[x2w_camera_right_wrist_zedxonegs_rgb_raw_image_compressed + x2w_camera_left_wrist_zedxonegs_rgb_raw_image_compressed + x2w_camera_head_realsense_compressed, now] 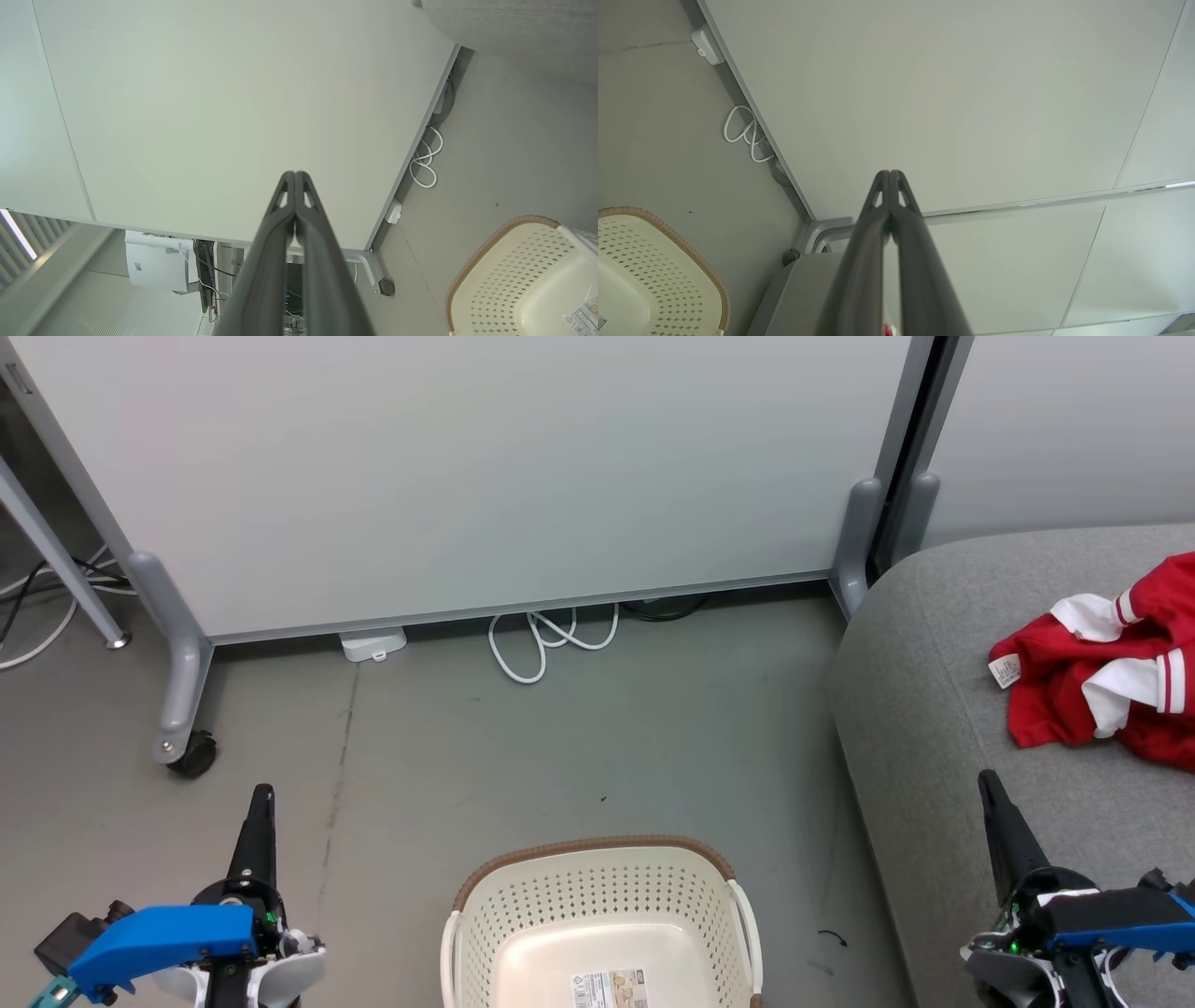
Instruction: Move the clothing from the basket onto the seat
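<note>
Red sports clothing (1111,663) with white panels and stripes lies in a crumpled heap on the light-grey upholstered seat (934,728) at the right edge of the head view. A small white tag (1005,669) shows at its left side, and its right part is cut off by the frame. On the grey floor (560,756) to the left of the seat, well apart from the garments, stands the cream-white perforated basket (597,896) with its brown woven-look rim and white handles. A paper label (609,987) is visible on its pale bottom. The right gripper (985,779) hangs above the near part of the seat, short of the clothing and not touching it; in its wrist view the two dark fingers (280,205) meet at the tips, closed with nothing between them. The left gripper (264,793) is poised over bare floor to the left of the basket, its fingers (875,200) likewise pressed together and holding nothing. Behind them a pale partition panel (467,476) on grey feet spans the scene, one black caster (194,754) at its left foot. A looped white cable (546,639) lies on the floor under the panel's lower edge.
</note>
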Robot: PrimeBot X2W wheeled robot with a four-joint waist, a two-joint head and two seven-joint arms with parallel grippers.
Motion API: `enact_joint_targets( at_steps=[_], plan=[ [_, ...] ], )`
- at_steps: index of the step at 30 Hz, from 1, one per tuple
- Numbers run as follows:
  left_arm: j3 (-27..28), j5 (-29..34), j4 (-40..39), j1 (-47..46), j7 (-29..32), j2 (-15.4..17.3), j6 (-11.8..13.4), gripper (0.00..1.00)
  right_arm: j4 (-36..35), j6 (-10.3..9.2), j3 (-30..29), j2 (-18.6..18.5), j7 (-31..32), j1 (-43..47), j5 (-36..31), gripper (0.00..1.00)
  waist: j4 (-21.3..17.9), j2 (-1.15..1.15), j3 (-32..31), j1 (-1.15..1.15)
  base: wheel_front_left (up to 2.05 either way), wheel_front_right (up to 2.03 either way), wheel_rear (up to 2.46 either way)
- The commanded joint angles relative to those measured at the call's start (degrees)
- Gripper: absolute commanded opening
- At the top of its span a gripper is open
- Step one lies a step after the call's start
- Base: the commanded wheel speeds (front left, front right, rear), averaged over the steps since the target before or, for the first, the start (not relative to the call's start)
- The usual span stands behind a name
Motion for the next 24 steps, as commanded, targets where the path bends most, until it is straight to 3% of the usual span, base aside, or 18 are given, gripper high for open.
enact_joint_targets(
  at_steps=[1,24],
  plan=[
    [0.46,-1.28,-0.45,-0.98,0.52,0.08,-0.09,0.0,-0.42,0.04,-0.18,-0.22,0.46,-1.04,1.43,0.0,-0.02,0.0,-0.04,0.0,0.0,0.0,0.0],
    [1.54,-8.62,-0.93,-1.62,2.62,-0.31,-0.1,0.0,-0.45,0.04,-0.6,-0.24,1.66,-1.32,9.64,0.0,-0.25,0.0,-0.46,0.0,0.0,0.0,0.0]
  ],
)
